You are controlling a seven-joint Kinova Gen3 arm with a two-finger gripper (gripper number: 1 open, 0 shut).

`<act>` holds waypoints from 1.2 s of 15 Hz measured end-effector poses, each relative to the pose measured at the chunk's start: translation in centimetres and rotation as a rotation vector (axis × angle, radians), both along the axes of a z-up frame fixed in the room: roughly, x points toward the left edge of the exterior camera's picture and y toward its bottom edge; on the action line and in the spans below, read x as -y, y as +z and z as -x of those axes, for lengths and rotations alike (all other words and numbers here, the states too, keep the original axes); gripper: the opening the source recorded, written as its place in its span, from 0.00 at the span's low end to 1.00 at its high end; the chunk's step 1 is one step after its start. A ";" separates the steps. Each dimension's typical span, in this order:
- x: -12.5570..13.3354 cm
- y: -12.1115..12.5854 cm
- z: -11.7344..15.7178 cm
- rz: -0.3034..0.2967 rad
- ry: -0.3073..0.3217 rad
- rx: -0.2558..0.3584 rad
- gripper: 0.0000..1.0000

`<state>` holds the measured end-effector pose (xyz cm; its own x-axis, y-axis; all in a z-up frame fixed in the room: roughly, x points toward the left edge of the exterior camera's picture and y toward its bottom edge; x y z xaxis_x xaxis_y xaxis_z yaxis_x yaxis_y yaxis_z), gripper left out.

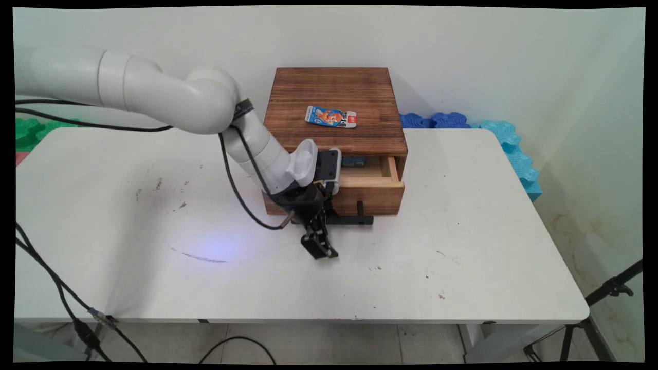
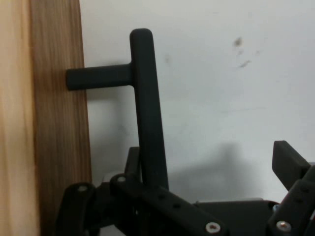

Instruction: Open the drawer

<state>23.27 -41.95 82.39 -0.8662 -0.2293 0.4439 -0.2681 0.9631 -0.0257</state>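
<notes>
A wooden box (image 1: 334,92) stands at the back middle of the table, its drawer (image 1: 371,186) pulled partly out. The drawer's black bar handle (image 1: 354,220) sticks out in front. My gripper (image 1: 319,248) points down at the table with that handle's bar between its fingers. In the hand view the handle (image 2: 147,108) runs upright beside the wooden drawer front (image 2: 54,123), close to the left finger, and the gripper (image 2: 211,172) is open with the right finger (image 2: 289,166) well apart from the bar. A blue and orange packet (image 1: 331,117) lies on the box top.
Something blue (image 1: 353,161) shows inside the open drawer. Blue foam mats (image 1: 493,133) lie behind the table's right side and green ones (image 1: 31,131) at the left. A black tripod (image 1: 606,298) stands at the lower right. Black cables (image 1: 241,200) hang from the arm.
</notes>
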 end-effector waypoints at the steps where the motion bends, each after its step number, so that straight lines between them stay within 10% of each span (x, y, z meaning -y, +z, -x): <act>1: -0.5 0.1 0.1 -0.003 -0.004 -0.001 1.00; 18: -9.5 1.5 2.0 -0.053 -0.024 -0.023 1.00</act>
